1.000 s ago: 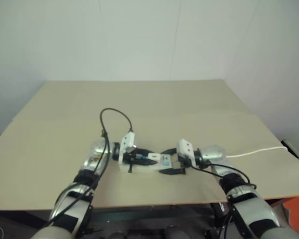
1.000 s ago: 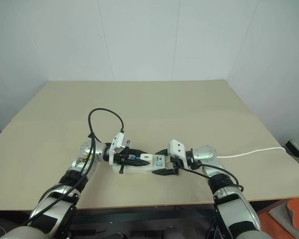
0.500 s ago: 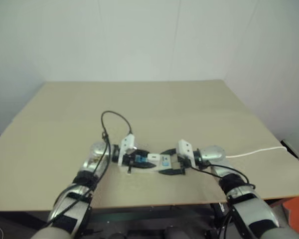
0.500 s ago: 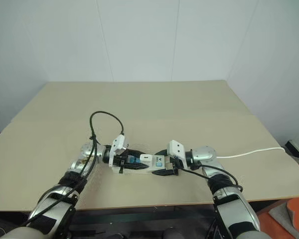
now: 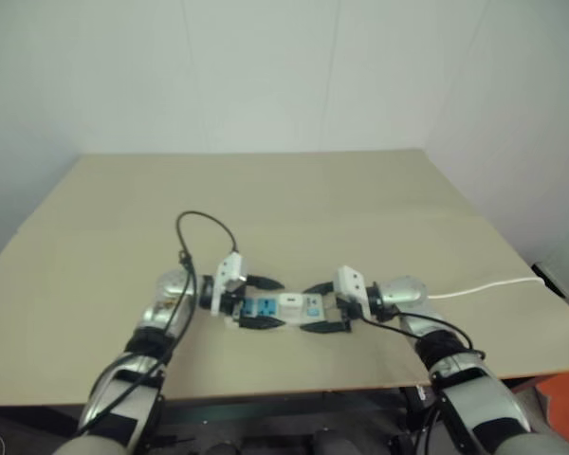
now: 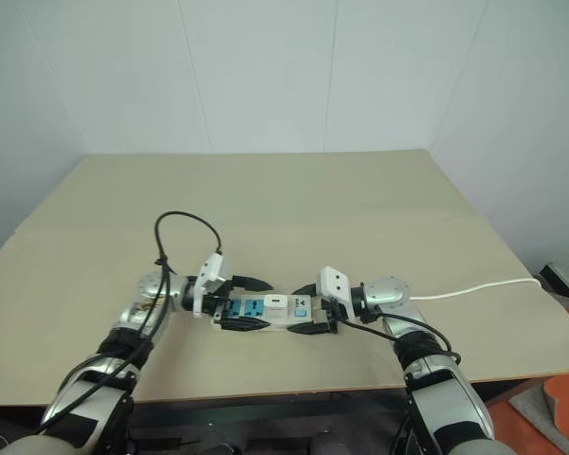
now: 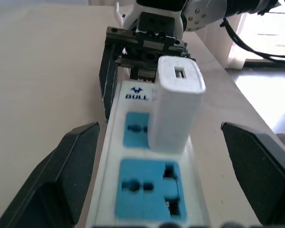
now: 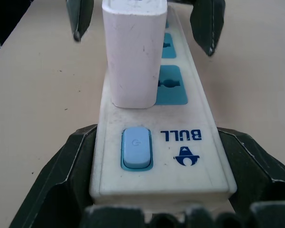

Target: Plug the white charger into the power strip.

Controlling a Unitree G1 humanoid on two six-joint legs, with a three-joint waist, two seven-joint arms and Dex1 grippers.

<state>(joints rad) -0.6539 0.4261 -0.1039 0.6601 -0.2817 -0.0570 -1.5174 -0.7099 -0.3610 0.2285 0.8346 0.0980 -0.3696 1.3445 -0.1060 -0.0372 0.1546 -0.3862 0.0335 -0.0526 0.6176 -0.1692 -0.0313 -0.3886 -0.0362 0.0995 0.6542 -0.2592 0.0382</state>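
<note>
The charger [image 7: 175, 102] stands upright in the strip [image 6: 266, 311], seated in the socket next to the switch end, so it looks plugged in. The right end effector [image 6: 315, 309] has its fingers spread around the strip's switch end, likely bracing it against sliding on the table [image 6: 360, 209]. The left end effector [image 6: 243, 302] is spread wide over the strip's other end, gripping nothing. Nothing crowds the strip; its cord [image 6: 484, 287] trails away past the right arm.

White charger [image 7: 175, 102] stands upright, plugged into the white power strip [image 6: 266, 312], which lies flat near the table's front edge.
</note>
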